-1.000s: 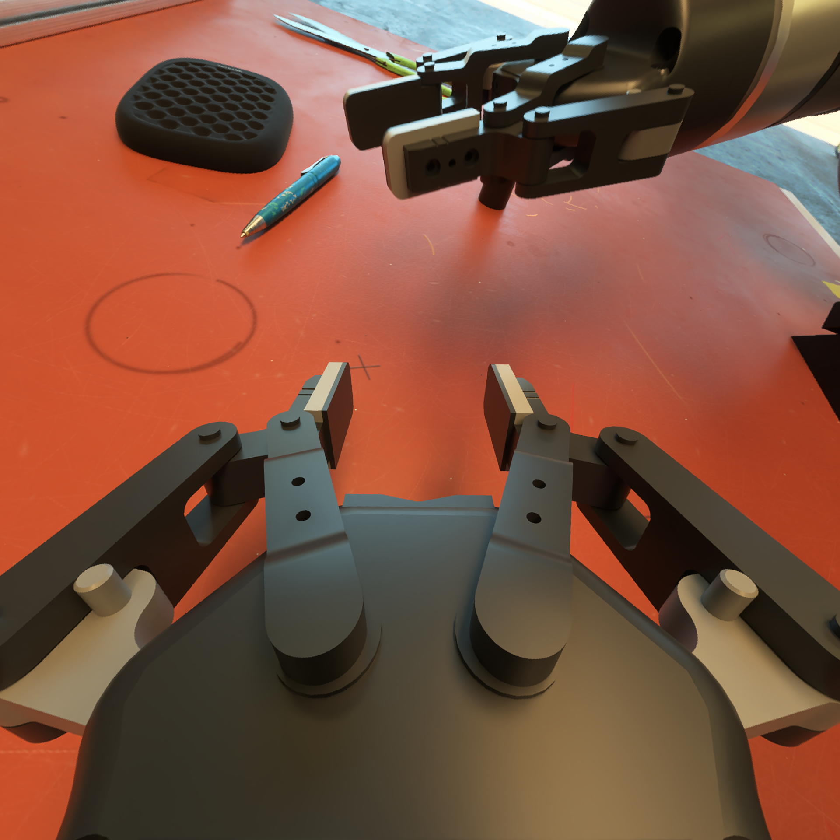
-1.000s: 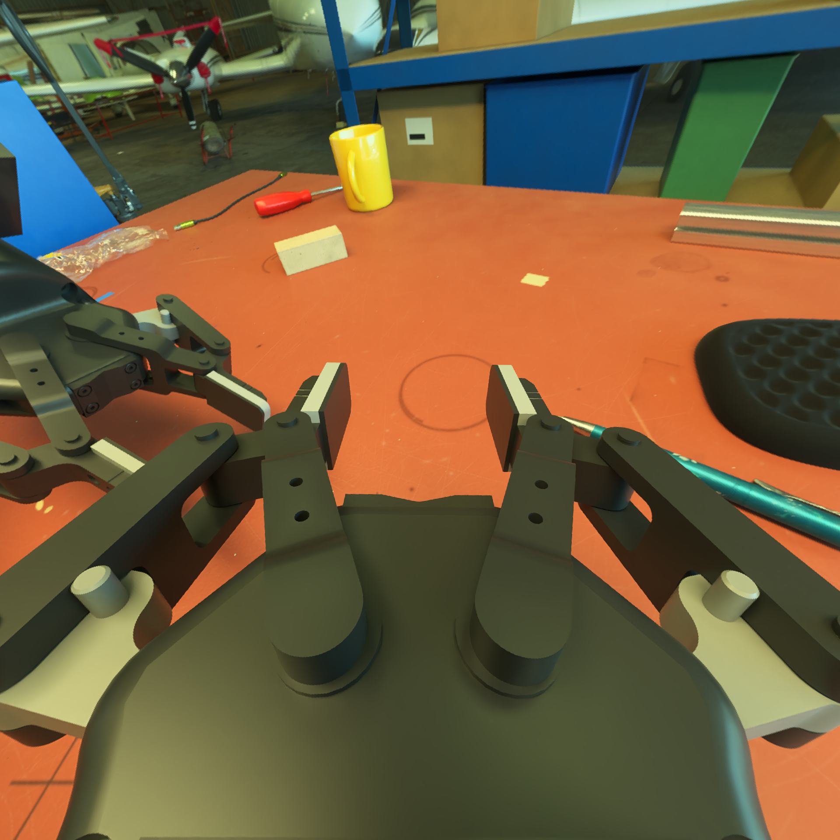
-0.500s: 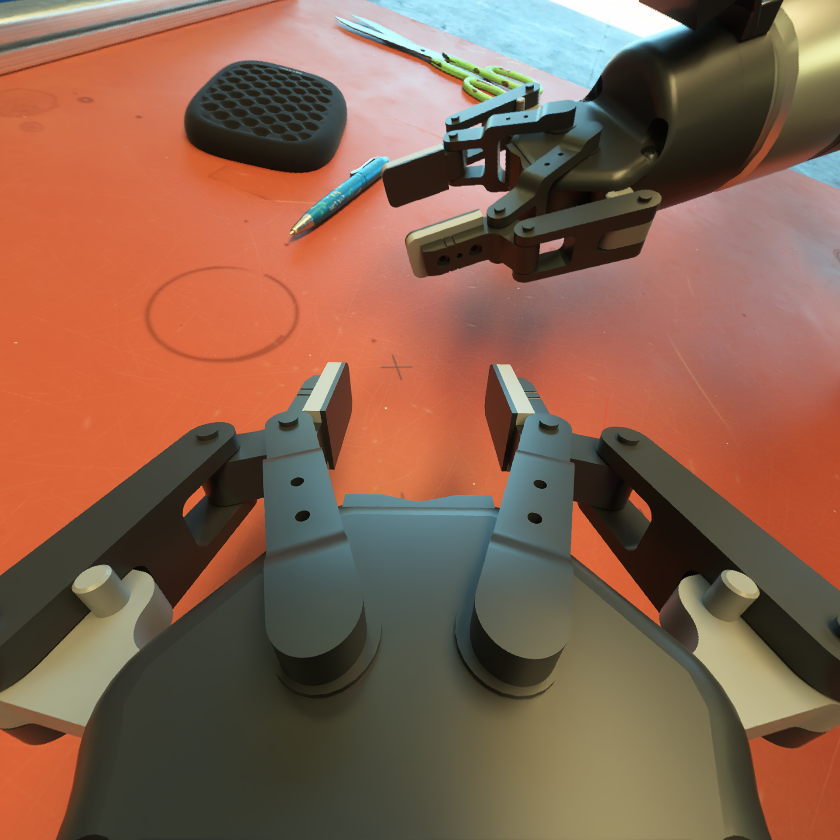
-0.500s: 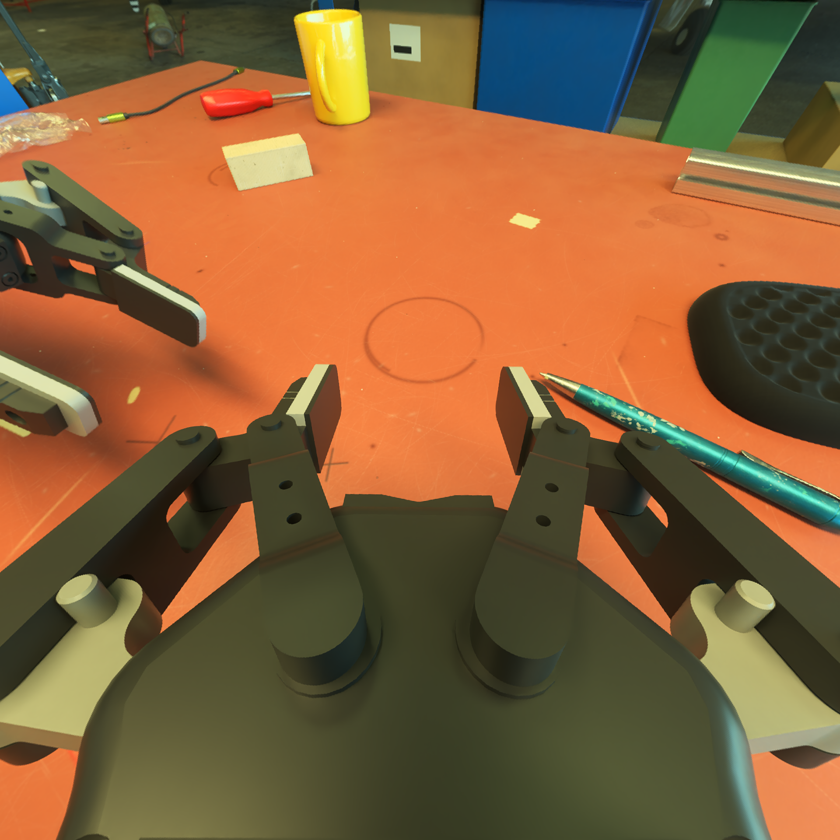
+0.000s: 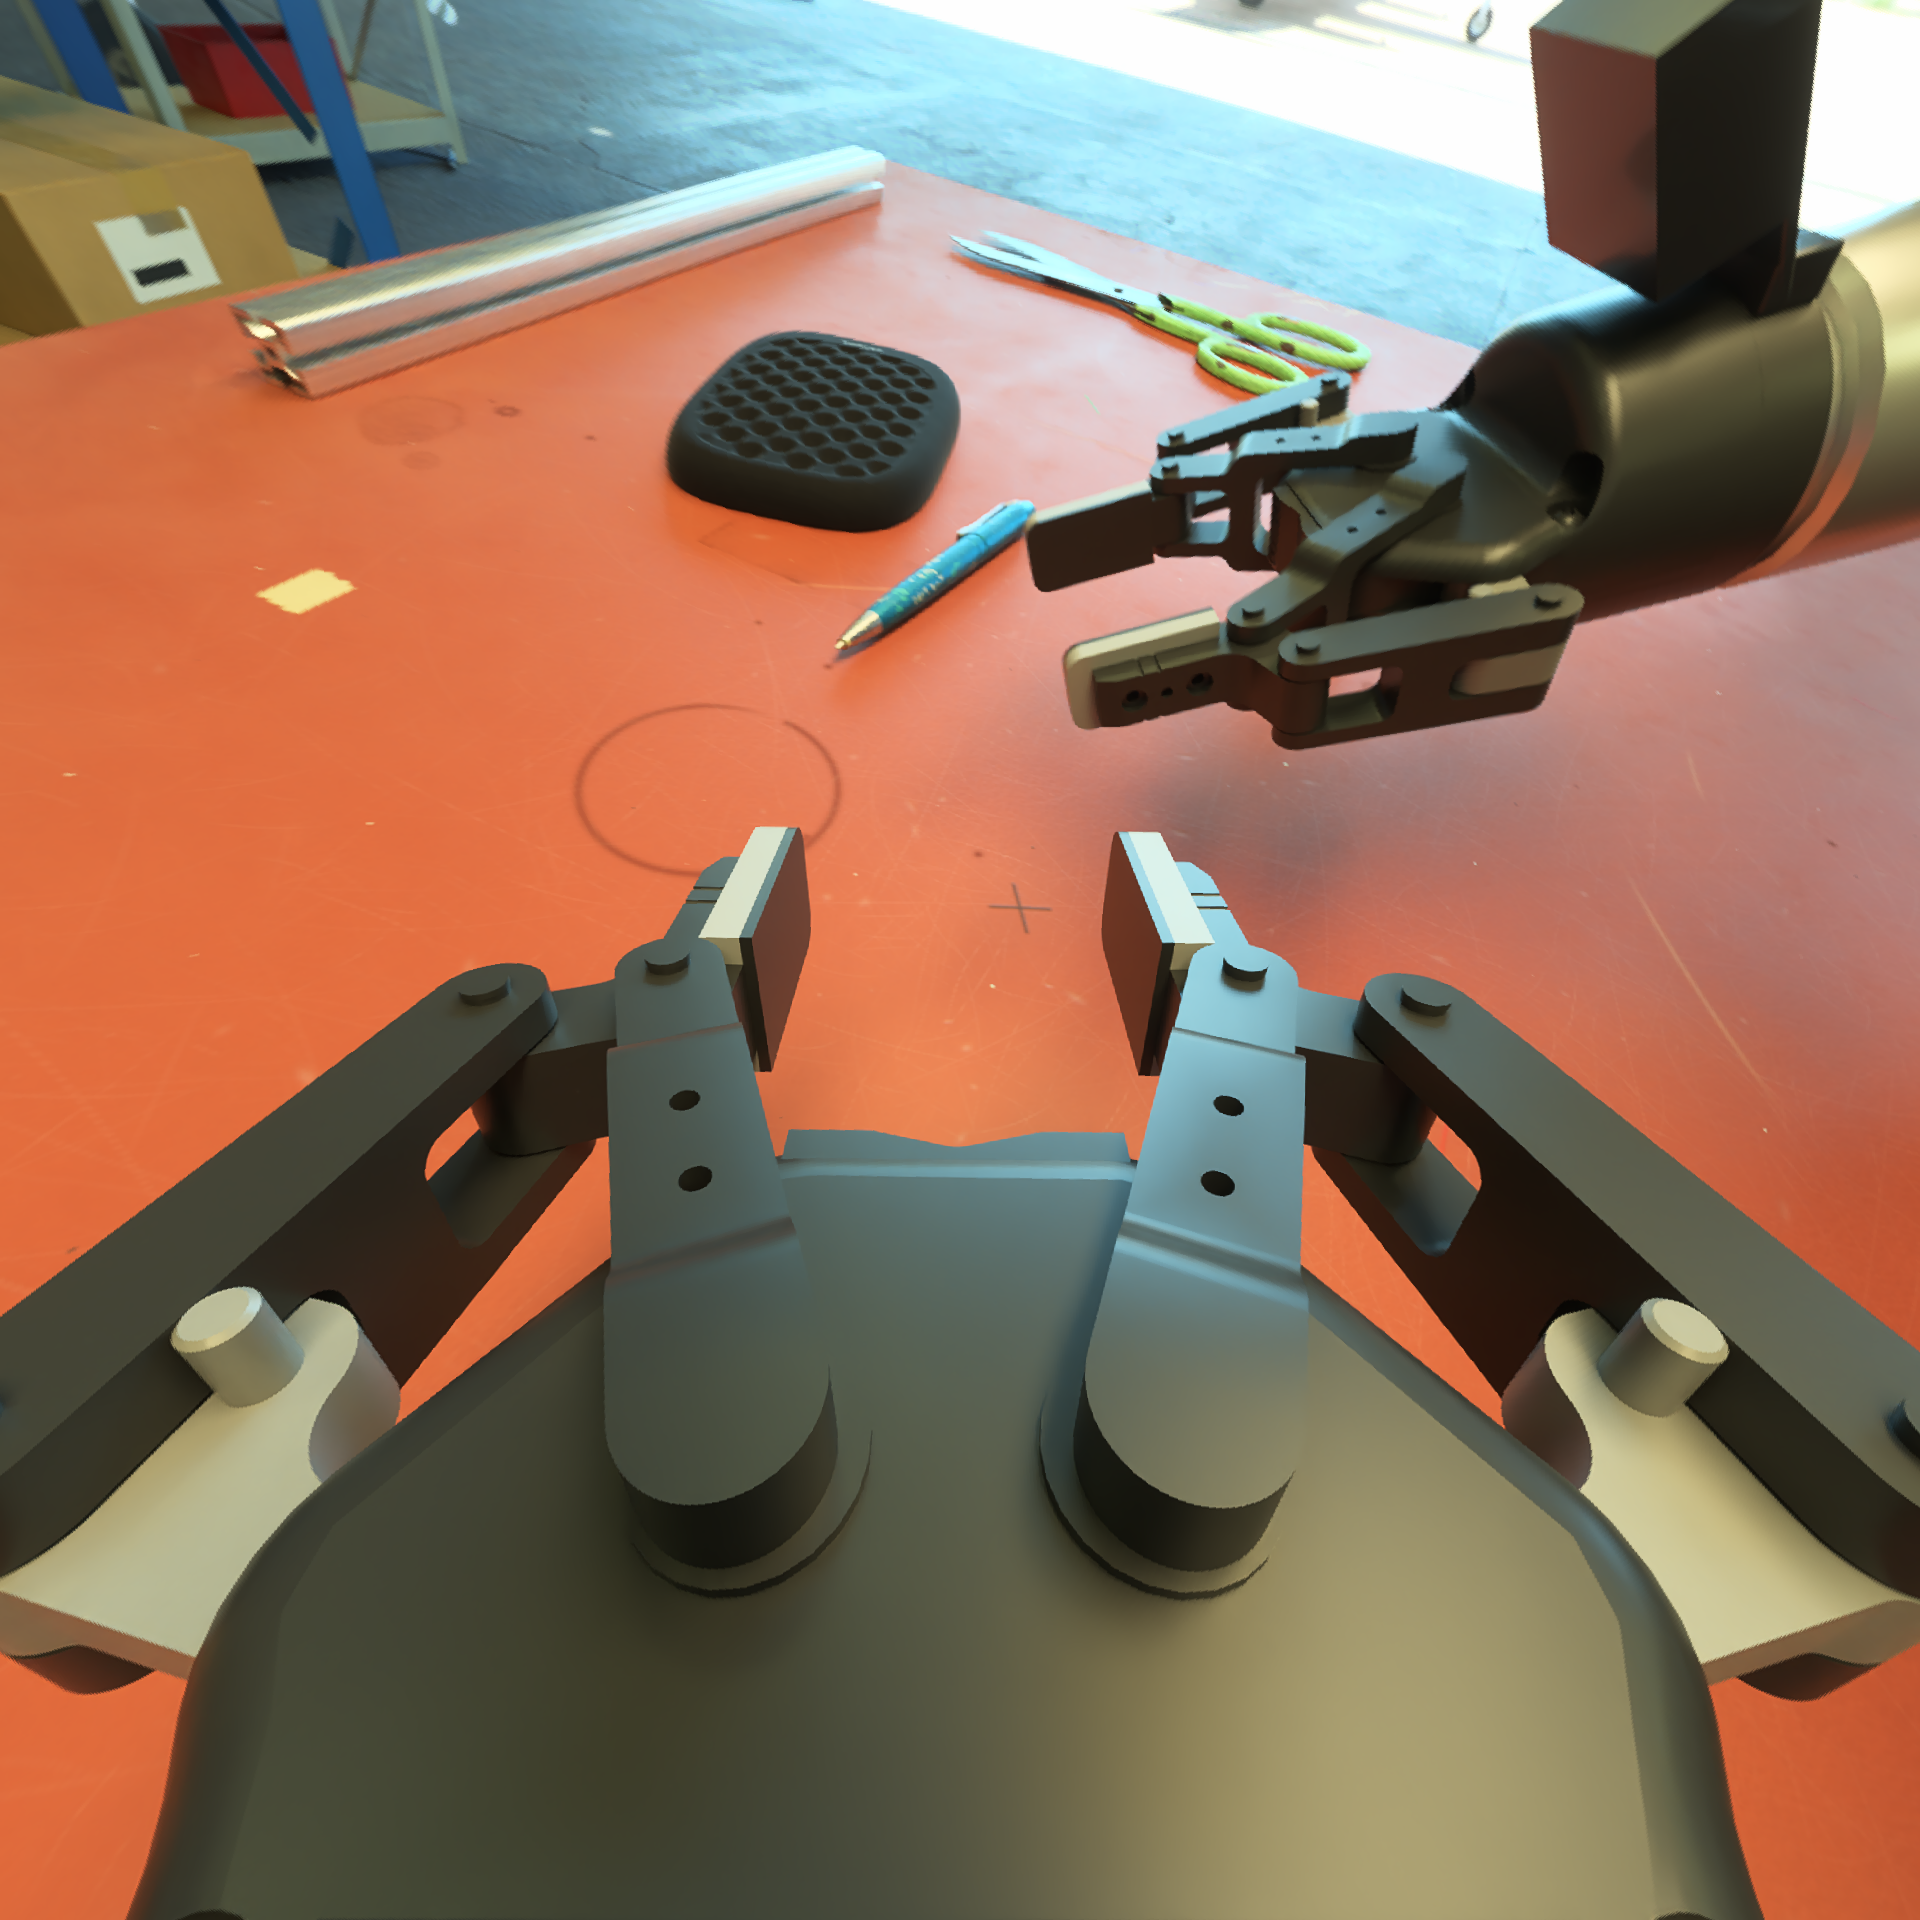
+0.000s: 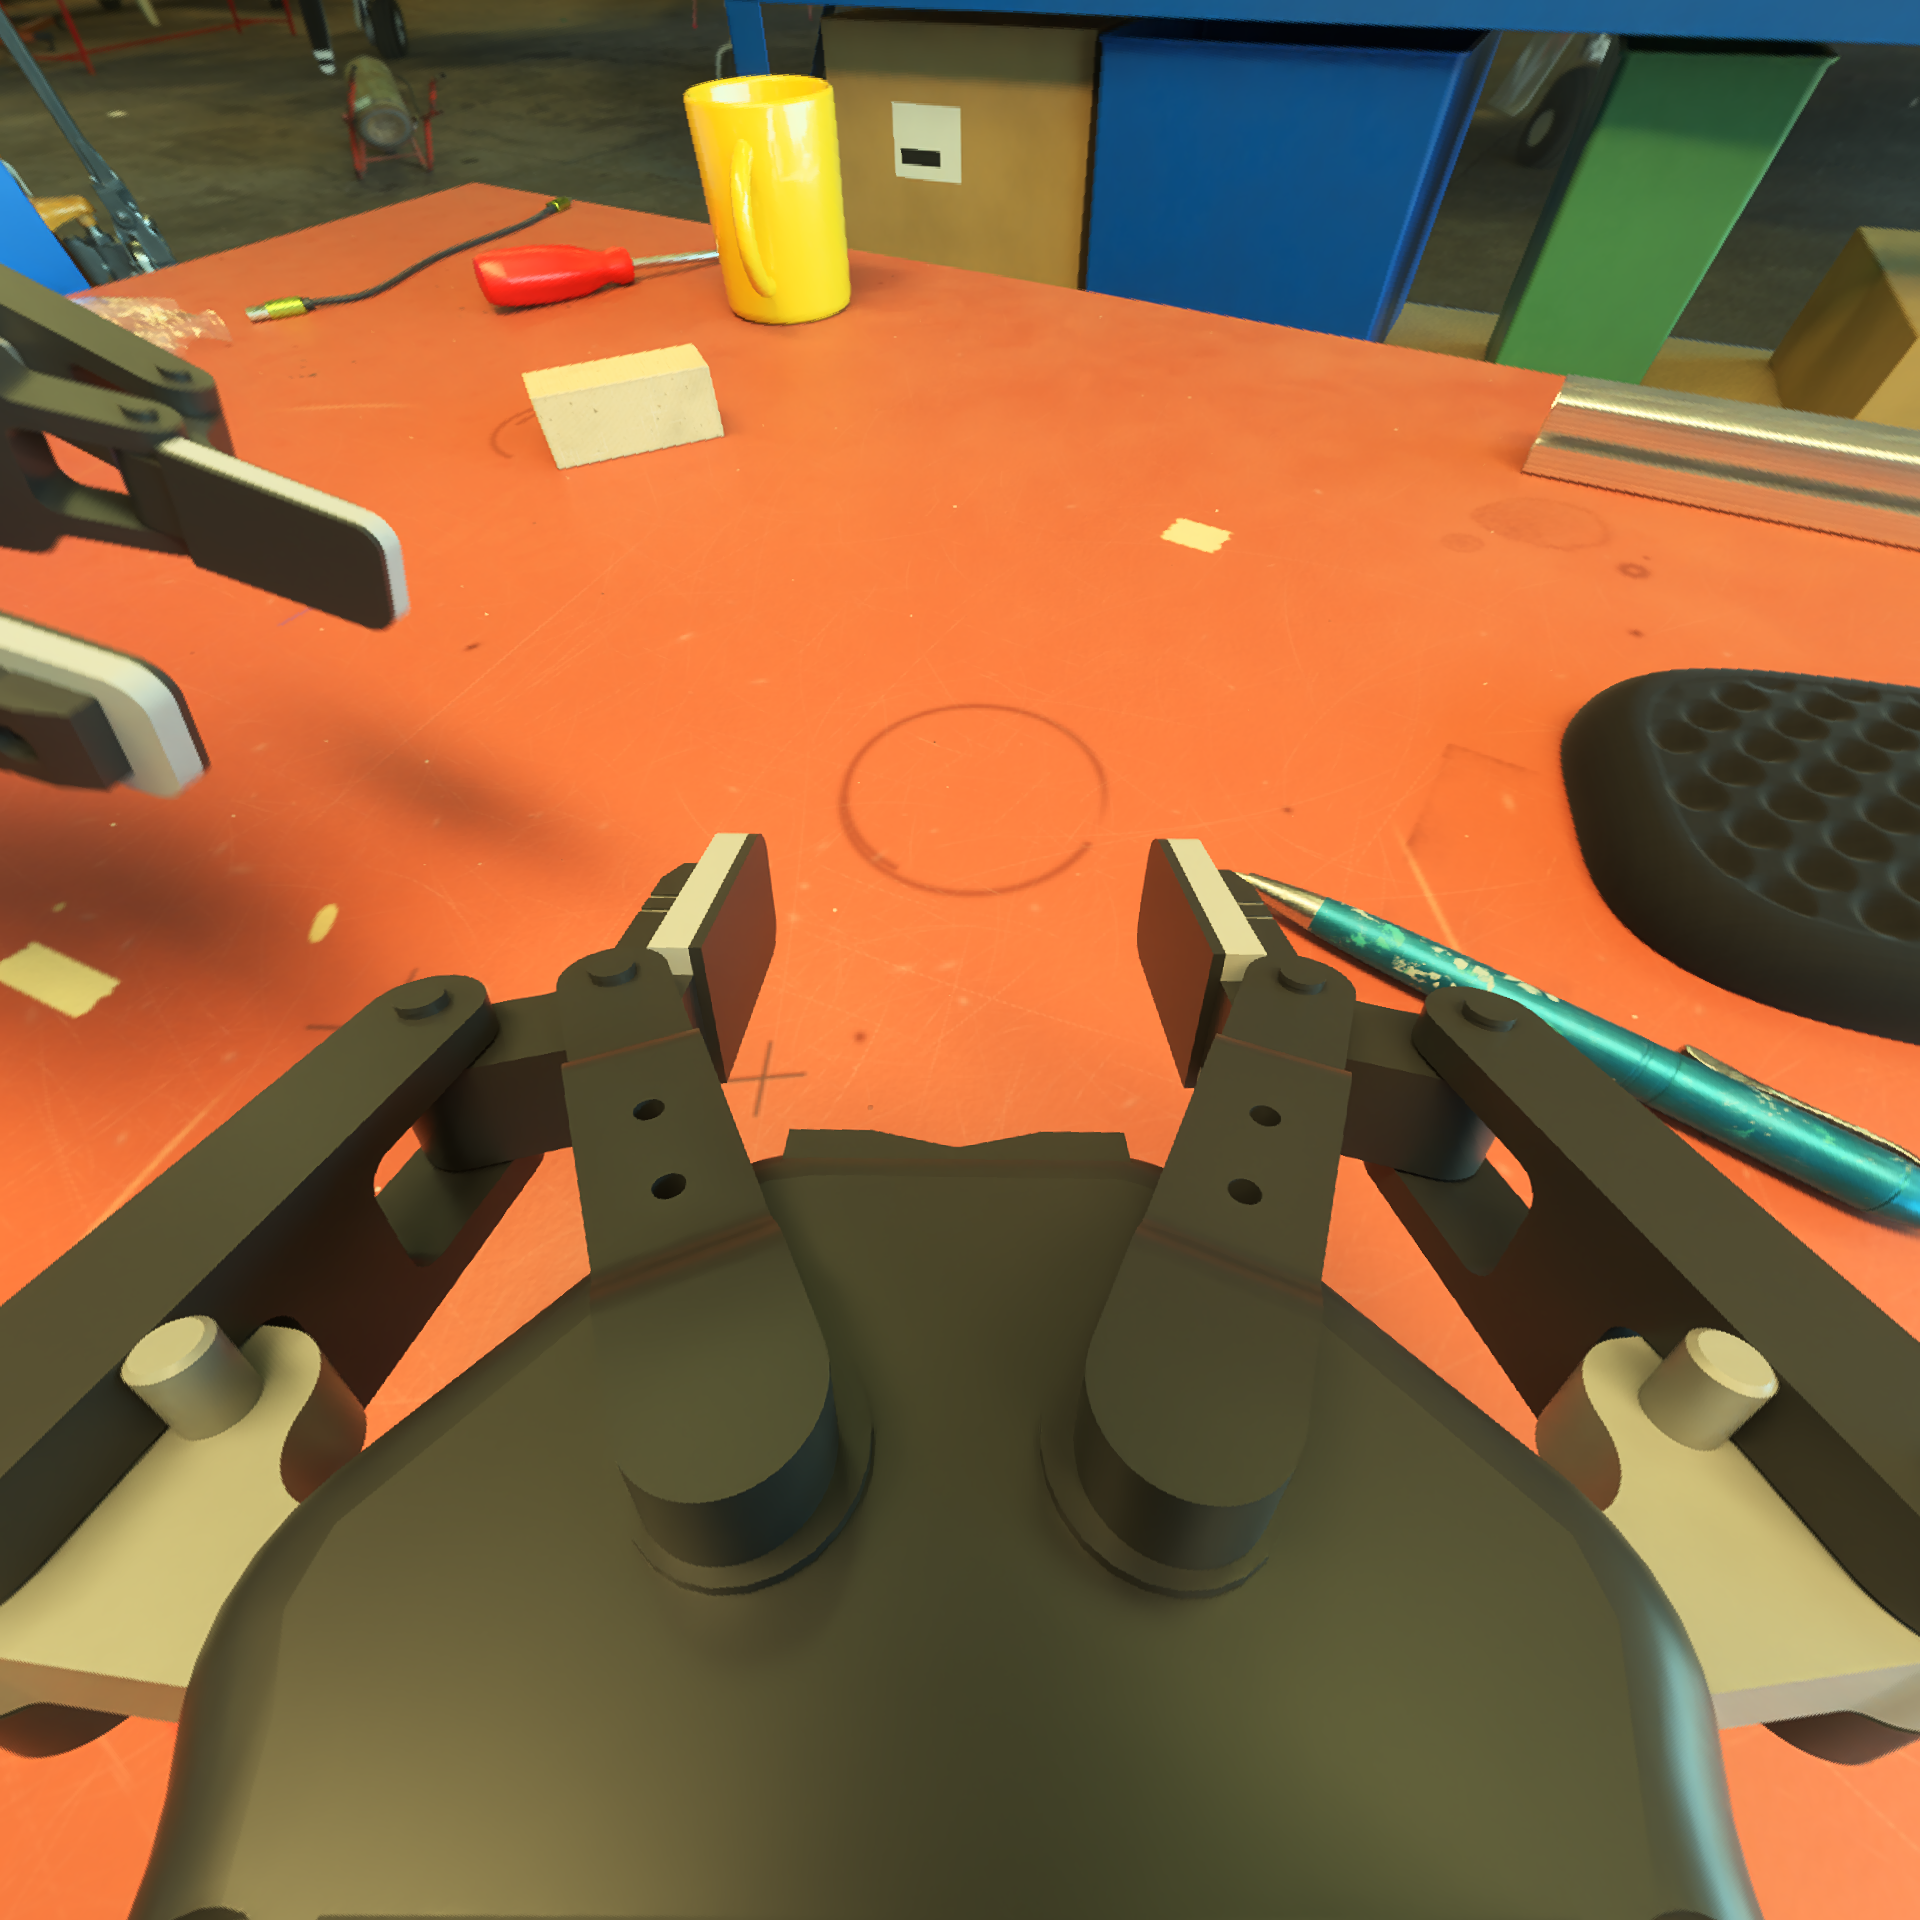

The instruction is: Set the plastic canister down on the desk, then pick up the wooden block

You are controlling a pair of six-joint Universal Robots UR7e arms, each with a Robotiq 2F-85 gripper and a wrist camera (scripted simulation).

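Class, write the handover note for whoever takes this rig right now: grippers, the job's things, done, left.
Left gripper: open, empty, above the desk.
Right gripper: open, empty, beside the pen.
Block: on the desk near the yellow mug, untouched.
Canister: not in view, so its placing cannot be confirmed.
Left: pick up the block.

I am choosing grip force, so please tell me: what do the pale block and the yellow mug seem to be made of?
The block looks like pale unfinished wood: matte, faintly speckled faces, sharp edges, though no clear grain shows. The yellow mug looks glazed ceramic or glossy plastic: bright highlights run down its smooth wall; the look alone cannot decide which.
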